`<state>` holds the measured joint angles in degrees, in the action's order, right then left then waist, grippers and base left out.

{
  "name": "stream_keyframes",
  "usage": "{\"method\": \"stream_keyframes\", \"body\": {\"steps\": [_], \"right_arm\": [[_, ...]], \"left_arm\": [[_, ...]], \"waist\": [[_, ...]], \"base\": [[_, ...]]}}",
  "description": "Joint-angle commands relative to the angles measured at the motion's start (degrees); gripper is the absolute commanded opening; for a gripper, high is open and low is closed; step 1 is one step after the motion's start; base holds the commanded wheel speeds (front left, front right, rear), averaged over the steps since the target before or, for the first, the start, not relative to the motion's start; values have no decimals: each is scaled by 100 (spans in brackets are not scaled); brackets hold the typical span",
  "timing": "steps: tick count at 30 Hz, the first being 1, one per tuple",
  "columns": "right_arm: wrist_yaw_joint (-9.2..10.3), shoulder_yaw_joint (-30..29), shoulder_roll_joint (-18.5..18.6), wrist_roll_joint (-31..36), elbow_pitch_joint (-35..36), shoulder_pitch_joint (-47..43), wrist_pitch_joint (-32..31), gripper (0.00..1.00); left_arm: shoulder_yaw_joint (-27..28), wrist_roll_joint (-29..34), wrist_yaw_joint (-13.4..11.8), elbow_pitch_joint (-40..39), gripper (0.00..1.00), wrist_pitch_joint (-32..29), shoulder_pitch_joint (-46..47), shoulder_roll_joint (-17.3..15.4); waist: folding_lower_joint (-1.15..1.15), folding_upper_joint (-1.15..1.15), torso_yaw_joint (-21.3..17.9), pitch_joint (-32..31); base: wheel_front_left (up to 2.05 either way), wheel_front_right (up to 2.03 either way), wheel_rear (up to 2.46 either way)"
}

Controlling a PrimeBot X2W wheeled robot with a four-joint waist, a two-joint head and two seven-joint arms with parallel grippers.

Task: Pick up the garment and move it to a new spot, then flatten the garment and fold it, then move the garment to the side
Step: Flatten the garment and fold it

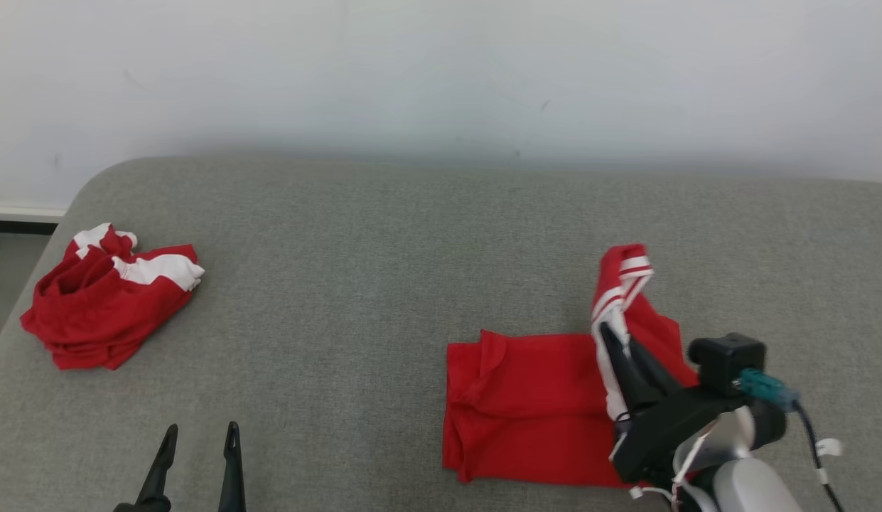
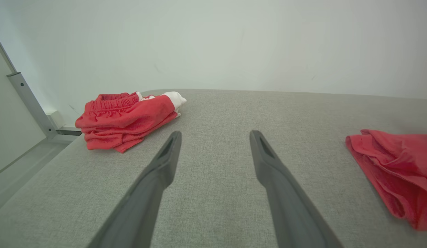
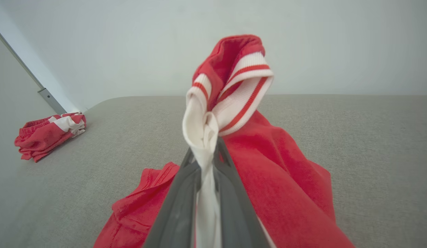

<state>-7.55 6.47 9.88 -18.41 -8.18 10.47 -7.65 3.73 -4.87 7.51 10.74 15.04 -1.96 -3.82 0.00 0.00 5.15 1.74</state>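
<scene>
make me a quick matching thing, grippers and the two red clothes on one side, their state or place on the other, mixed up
1. left gripper
2. right gripper
3. crumpled red and white garment
4. red garment with white striped trim

A. mostly lying flat, one end lifted
B. open, holding nothing
C. bunched near the left edge of the grey fabric surface
D. shut on the white trim

Pairs: 1-B, 2-D, 3-C, 4-A

Left gripper (image 1: 202,427) holds its fingers spread wide, while the right gripper (image 1: 605,331) is pinched tight, with the garment (image 1: 526,398) caught between its fingertips.
</scene>
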Motion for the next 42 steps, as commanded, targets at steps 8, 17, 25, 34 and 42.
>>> {"method": "stream_keyframes", "body": {"steps": [8,17,25,34,42], "right_arm": [[15,528,-382,65,-405,43,45,0],[15,739,-628,41,-1336,256,415,0],[15,932,-699,-30,-1845,535,924,100],[15,573,-469,-8,-1343,584,1618,100],[15,-81,-255,113,-727,217,1972,100]], "left_arm": [[-50,-47,-7,130,100,19,140,11],[-97,-104,-6,227,100,19,211,-5],[-118,-167,-6,291,100,19,213,-46],[-51,-176,-6,268,100,19,112,-80],[-15,-104,-6,185,100,19,20,-122]], "waist": [[0,0,288,64],[0,0,436,78],[0,0,455,89],[0,0,273,27],[0,0,61,-67]], "base": [[0,0,0],[0,0,0],[0,0,0],[0,0,0],[0,0,0]]}}
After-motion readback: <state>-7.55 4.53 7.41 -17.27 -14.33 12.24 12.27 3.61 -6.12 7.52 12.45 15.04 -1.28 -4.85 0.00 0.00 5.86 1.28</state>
